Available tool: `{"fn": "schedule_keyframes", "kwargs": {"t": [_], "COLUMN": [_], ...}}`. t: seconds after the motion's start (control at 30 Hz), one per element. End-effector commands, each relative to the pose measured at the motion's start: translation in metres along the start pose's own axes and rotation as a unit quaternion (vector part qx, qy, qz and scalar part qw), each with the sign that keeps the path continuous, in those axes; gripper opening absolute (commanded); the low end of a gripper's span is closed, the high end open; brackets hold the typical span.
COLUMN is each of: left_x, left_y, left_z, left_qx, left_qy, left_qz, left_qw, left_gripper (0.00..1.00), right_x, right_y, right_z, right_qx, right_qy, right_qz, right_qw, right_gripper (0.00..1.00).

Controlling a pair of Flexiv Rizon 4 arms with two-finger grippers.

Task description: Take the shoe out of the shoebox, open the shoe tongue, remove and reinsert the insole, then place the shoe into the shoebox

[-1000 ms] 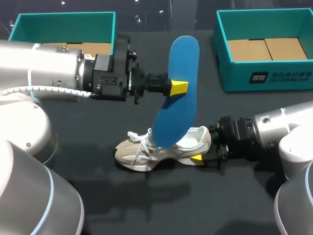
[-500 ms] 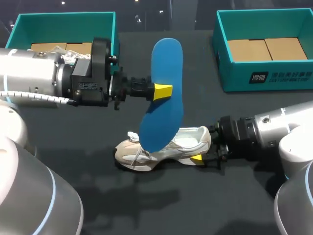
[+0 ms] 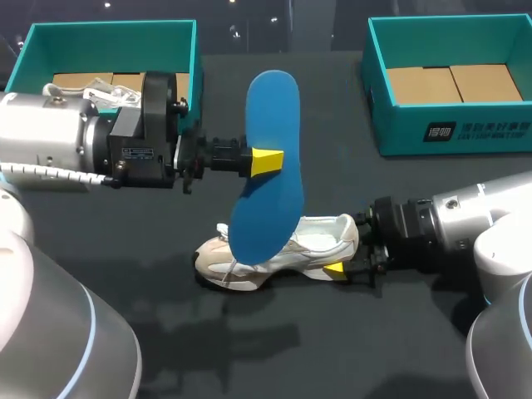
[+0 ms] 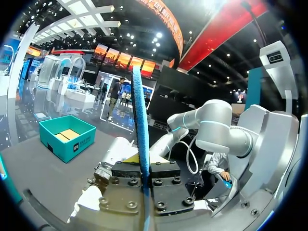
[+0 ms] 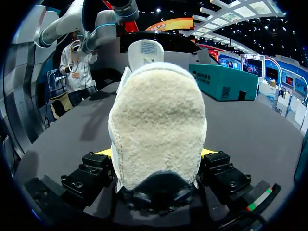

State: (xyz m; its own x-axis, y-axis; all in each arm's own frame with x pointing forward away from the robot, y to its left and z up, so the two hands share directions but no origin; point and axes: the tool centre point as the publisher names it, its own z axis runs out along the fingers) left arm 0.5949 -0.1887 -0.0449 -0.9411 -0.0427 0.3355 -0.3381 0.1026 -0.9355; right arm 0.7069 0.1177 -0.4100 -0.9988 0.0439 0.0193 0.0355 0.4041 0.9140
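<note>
A blue insole (image 3: 268, 179) hangs upright in the air above the table, with my left gripper (image 3: 268, 162) shut on its middle. In the left wrist view the insole (image 4: 139, 115) shows edge-on, pinched between the fingers (image 4: 163, 180). Under it a white and beige shoe (image 3: 283, 249) lies on the black table, toe to the left. My right gripper (image 3: 339, 266) is at its heel. In the right wrist view the fleecy heel (image 5: 156, 125) fills the gap between both yellow tips (image 5: 208, 152), which press on it from two sides.
A teal shoebox (image 3: 187, 50) stands at the back left with something white in it, partly hidden by my left arm. A second teal shoebox (image 3: 453, 137) stands open at the back right. The black table (image 3: 349, 349) lies bare in front of the shoe.
My left arm has drawn back to the left with the insole, whose lower end now hangs over the shoe's toe half. The shoe and the right arm have kept still.
</note>
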Motion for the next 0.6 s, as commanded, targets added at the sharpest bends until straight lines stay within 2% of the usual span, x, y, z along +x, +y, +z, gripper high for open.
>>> {"fn": "schedule_keyframes", "kwargs": {"t": [0.03,0.07,0.1,0.17,0.23,0.4,0.6], "left_x": [0.0,0.0,0.0,0.0,0.0,0.0,0.0], "left_y": [0.0,0.0,0.0,0.0,0.0,0.0,0.0], "left_z": [0.001,0.001,0.001,0.001,0.001,0.001,0.001], "left_qx": [0.0,0.0,0.0,0.0,0.0,0.0,0.0], "left_qy": [0.0,0.0,0.0,0.0,0.0,0.0,0.0], "left_qz": [0.0,0.0,0.0,0.0,0.0,0.0,0.0], "left_qw": [1.0,1.0,1.0,1.0,1.0,1.0,1.0], "left_gripper": [0.0,0.0,0.0,0.0,0.0,0.0,0.0], "right_x": [0.001,0.001,0.0,0.001,0.001,0.0,0.002], "right_y": [0.0,0.0,0.001,0.001,0.002,-0.002,0.001], "right_z": [-0.001,-0.002,-0.003,-0.005,-0.009,-0.019,-0.033], "right_qx": [0.008,0.012,0.011,0.027,0.042,0.11,0.221], "right_qy": [-0.004,-0.004,-0.007,-0.014,-0.018,-0.026,-0.017], "right_qz": [0.002,0.001,0.002,0.005,0.005,0.011,0.011], "right_qw": [1.0,1.0,1.0,1.0,0.999,0.994,0.975], "right_gripper": [0.0,0.0,0.23,1.0,1.0,1.0,1.0]}}
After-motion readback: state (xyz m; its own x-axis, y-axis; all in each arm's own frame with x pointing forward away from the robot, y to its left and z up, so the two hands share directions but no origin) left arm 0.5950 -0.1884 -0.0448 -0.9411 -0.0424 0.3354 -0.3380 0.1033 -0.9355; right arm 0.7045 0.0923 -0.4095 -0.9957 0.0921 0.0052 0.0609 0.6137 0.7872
